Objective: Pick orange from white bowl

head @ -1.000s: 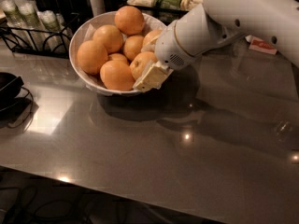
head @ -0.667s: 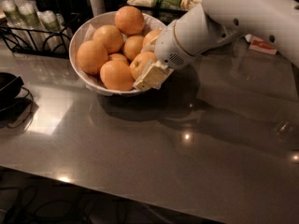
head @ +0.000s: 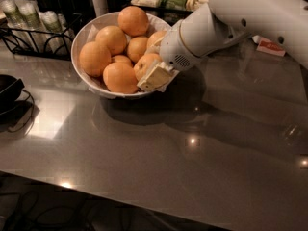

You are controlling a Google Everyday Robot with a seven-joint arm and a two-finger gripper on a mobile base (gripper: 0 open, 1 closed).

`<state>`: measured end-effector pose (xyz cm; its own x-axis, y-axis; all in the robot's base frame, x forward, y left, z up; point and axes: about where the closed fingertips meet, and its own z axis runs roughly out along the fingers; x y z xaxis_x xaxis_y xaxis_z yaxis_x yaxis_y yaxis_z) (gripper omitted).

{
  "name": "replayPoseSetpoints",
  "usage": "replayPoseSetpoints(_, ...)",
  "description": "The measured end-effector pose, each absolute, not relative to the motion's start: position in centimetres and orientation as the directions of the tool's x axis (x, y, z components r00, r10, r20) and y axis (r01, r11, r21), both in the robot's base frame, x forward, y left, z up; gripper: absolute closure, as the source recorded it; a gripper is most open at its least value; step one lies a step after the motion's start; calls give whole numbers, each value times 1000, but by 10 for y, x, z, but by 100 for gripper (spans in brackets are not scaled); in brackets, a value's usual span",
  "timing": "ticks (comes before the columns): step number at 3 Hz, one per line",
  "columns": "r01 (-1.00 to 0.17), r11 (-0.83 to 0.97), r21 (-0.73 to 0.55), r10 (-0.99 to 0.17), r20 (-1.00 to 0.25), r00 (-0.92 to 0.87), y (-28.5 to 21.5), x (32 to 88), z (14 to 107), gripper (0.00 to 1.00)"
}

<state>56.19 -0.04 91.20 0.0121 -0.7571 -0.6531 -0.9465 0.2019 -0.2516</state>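
Note that the gripper (head: 153, 76) sits at the right rim of the white bowl (head: 81, 35), against the orange (head: 144, 65) lying inside; you cannot tell whether it grasps the fruit. Count eight oranges in one bowl.

A glossy grey countertop (head: 144, 172) is filling most of the frame and mirroring small ceiling lights near the centre and the lower left. The white bowl (head: 111, 93) is sitting on it in the upper left-centre, casting a dark reflection just below itself. A black dish (head: 6, 89) is resting at the left edge, well apart from the bowl. A black wire rack (head: 30, 46) is standing in the upper left corner, and a red-and-white packet (head: 269, 46) is lying at the upper right. The gripper (head: 151, 74) is hanging over the bowl's right rim, above the countertop.
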Motion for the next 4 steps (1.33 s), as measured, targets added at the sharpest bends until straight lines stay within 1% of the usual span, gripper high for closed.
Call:
replayPoseSetpoints(1,-947,202,-252,-757,-653,12,0,562,912,100)
replayPoseSetpoints(2,-946,202,-252,-757,-653,12,0,562,912,100)
replayPoseSetpoints(3,-941,206,-267,-731,-682,33,0,558,931,100)
replayPoseSetpoints(4,-927,187,-326,-718,-690,98,6,545,971,100)
